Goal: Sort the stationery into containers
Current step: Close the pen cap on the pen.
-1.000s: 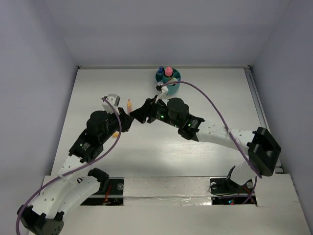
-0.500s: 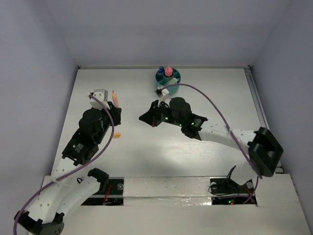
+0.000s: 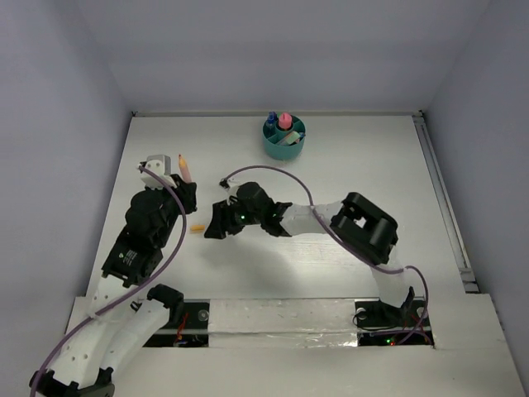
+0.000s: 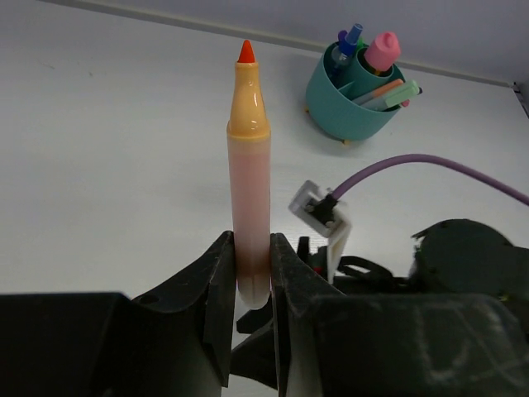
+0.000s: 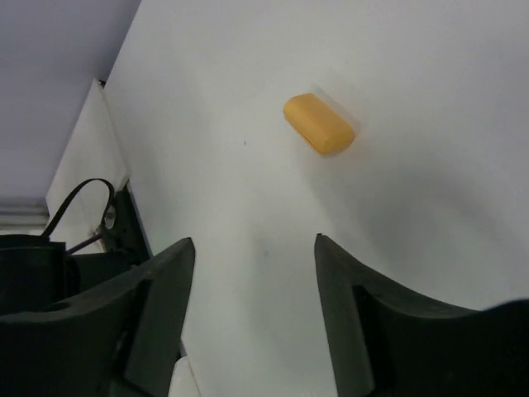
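My left gripper (image 3: 183, 192) is shut on an uncapped orange marker (image 3: 183, 168) and holds it upright, red tip up, above the table's left side; the wrist view shows the marker (image 4: 250, 165) clamped between the fingers (image 4: 216, 285). Its small orange cap (image 3: 197, 229) lies on the table. My right gripper (image 3: 213, 230) is open and empty just right of the cap; in the right wrist view the cap (image 5: 319, 123) lies ahead of the open gripper (image 5: 252, 244). The teal cup (image 3: 283, 139) stands at the back centre with several pens and a pink-capped bottle in it.
The right arm (image 3: 364, 225) stretches across the middle of the table, with its purple cable (image 3: 273, 175) looped above it. The cup (image 4: 354, 91) also shows in the left wrist view, far beyond the marker. Walls enclose the table on three sides.
The grippers were together on the marker; the cap came off and dropped on the table. My left gripper drew back left with the marker. My right gripper swung left and down beside the cap.
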`<state>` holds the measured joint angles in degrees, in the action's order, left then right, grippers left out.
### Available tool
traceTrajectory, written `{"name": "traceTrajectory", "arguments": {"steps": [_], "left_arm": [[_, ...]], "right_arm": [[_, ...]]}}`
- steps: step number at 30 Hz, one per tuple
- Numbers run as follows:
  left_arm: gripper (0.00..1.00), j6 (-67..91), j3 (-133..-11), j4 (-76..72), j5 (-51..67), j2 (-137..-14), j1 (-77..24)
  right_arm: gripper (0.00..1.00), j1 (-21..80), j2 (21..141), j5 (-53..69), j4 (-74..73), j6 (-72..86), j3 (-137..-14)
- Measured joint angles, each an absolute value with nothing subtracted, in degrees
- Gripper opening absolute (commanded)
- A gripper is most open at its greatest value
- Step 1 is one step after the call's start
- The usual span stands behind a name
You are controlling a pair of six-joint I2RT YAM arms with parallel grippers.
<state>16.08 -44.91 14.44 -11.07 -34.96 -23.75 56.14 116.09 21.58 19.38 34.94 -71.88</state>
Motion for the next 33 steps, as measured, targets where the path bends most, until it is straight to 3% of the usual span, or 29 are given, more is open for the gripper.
{"name": "traceTrajectory", "arguments": {"steps": [4, 11, 20, 26, 33], "left_arm": [[0.0, 15.86, -44.6, 14.37, -10.35, -34.96, -22.68], [0.0, 15.51, -44.6, 14.26, -8.4, -34.96, -21.54], [0.0, 15.44, -44.6, 13.41, -7.09, -34.63, -20.86], [0.0, 15.42, -44.58, 13.08, -6.74, -34.24, -20.86], [0.0, 15.31, -44.6, 13.08, -6.04, -34.15, -20.47]], "right_arm": [[0.75, 57.1, 122.61, 22.7, 20.73, 37.01, -75.66], [0.76, 57.12, 127.02, 22.44, 21.41, 39.33, -79.59], [0.72, 57.19, 132.05, 22.79, 21.87, 42.17, -86.37], [0.67, 57.41, 131.9, 22.94, 23.0, 43.79, -84.88], [0.68, 58.33, 130.85, 23.97, 23.75, 44.47, -82.85]]}}
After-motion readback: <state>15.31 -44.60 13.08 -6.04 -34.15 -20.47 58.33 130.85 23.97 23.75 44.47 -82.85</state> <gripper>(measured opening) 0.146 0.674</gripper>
